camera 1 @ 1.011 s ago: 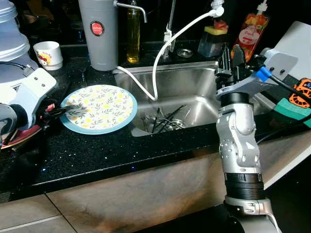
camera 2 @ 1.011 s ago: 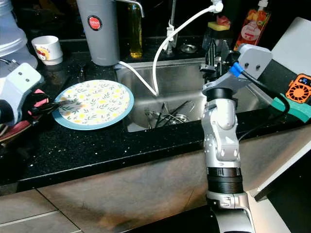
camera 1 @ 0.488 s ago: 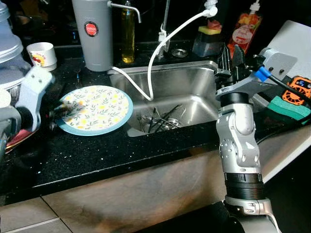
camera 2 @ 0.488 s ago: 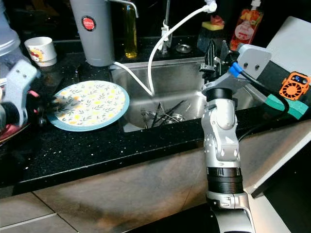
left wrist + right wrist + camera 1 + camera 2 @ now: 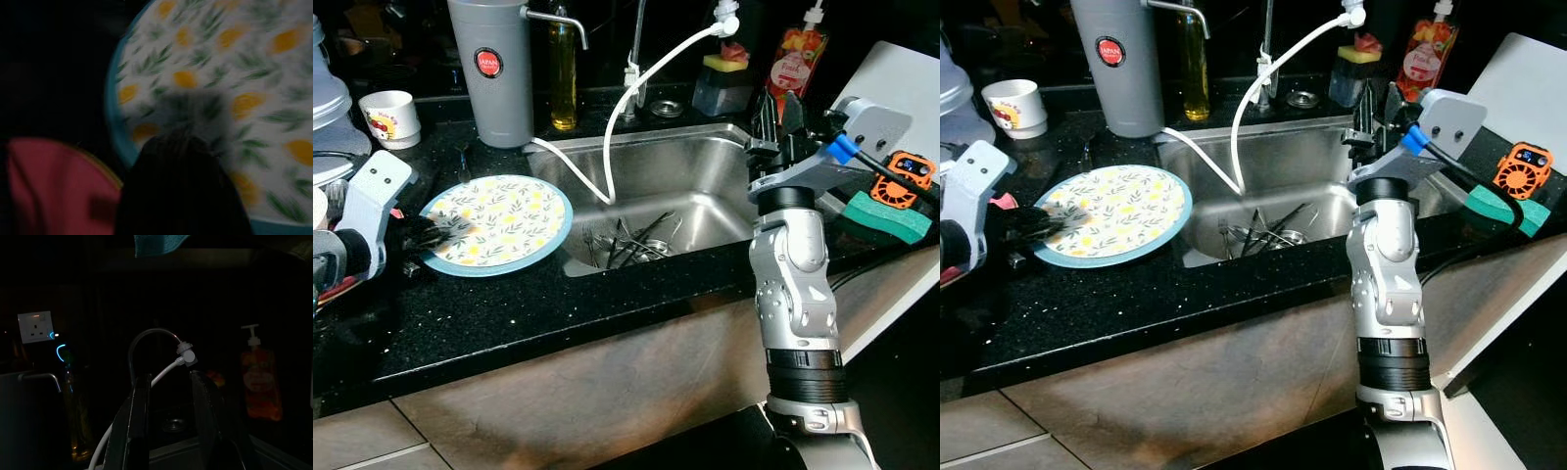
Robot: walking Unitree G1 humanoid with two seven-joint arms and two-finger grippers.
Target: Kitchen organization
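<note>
My left pincer (image 5: 435, 233) reaches over the near left edge of the flowered plate (image 5: 499, 220), which lies flat on the black desk (image 5: 509, 313) just left of the steel sink (image 5: 685, 186). Whether its fingers grip the rim or merely rest there I cannot tell; the wrist view is blurred. My right pincer (image 5: 780, 116) stands raised above the sink's right side, fingers upward with a narrow gap between them, holding nothing. Utensils (image 5: 626, 240) lie in the sink, and a white hose (image 5: 636, 98) hangs into it.
</note>
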